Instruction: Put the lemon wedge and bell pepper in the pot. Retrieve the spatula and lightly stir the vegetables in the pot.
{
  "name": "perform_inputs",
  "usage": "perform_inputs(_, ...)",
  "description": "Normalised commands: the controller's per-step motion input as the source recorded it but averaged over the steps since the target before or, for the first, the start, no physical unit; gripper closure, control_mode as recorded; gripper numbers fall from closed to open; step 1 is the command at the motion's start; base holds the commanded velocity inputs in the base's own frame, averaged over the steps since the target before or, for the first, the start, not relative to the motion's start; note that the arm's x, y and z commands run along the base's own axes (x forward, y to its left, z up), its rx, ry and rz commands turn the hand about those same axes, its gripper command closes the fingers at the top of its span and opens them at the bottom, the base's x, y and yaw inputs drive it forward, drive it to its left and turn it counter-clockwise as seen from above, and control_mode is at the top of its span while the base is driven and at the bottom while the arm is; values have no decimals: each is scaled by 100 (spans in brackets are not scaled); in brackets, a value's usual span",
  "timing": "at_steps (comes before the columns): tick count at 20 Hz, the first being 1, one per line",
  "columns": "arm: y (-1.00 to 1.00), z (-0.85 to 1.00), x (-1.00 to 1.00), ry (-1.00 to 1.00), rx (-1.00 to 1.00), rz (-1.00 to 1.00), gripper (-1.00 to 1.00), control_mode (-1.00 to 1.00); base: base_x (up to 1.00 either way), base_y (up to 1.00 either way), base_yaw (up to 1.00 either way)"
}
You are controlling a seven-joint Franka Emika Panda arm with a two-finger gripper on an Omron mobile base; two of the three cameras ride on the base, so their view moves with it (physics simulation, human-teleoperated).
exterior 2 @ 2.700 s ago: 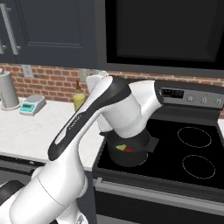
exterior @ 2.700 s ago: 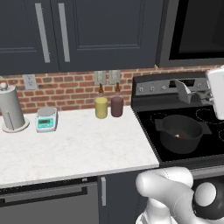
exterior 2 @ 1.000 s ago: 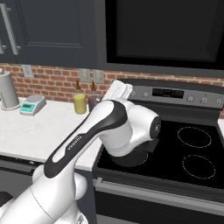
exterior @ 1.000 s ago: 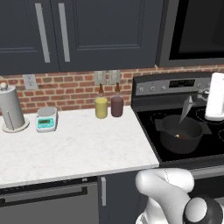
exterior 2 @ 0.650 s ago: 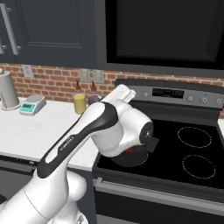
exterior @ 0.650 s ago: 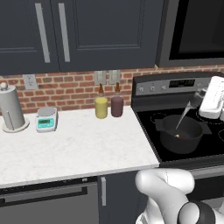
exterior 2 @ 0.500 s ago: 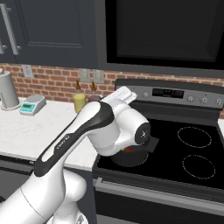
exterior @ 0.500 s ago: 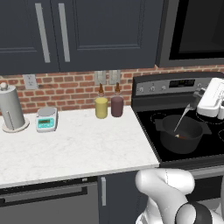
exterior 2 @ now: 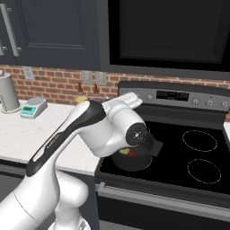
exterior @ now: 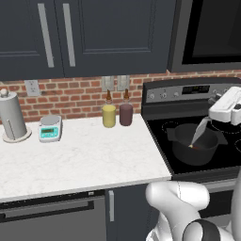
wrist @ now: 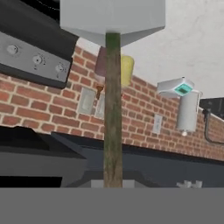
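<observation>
The dark grey pot stands on the stove's front left burner. My gripper hangs over its right rim, shut on the spatula, whose light grey blade slants down into the pot. A speck of the lemon wedge shows at the blade's tip. In the right base view my arm covers most of the pot, and the lemon wedge and bell pepper lie side by side inside it. The hand view looks along the spatula's wooden handle to its blade.
A yellow jar and a maroon jar stand by the brick wall, left of the stove. Further left on the white counter are a small scale and a paper towel roll. Two bare burners lie right of the pot.
My hand has tilted and come down over the pot, and the spatula blade has sunk from above the rim into the pot. The vegetables stay inside.
</observation>
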Motion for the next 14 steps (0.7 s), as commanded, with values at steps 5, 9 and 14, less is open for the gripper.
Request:
perform_inputs(5, -19, -3, 24, 6, 8, -12, 100, -100, 0, 0, 0)
perform_inputs(9, -35, 0, 32, 8, 22, -10, 100, -100, 0, 0, 0)
perform_inputs(14, -34, 0, 28, 10, 18, -11, 100, -100, 0, 0, 0)
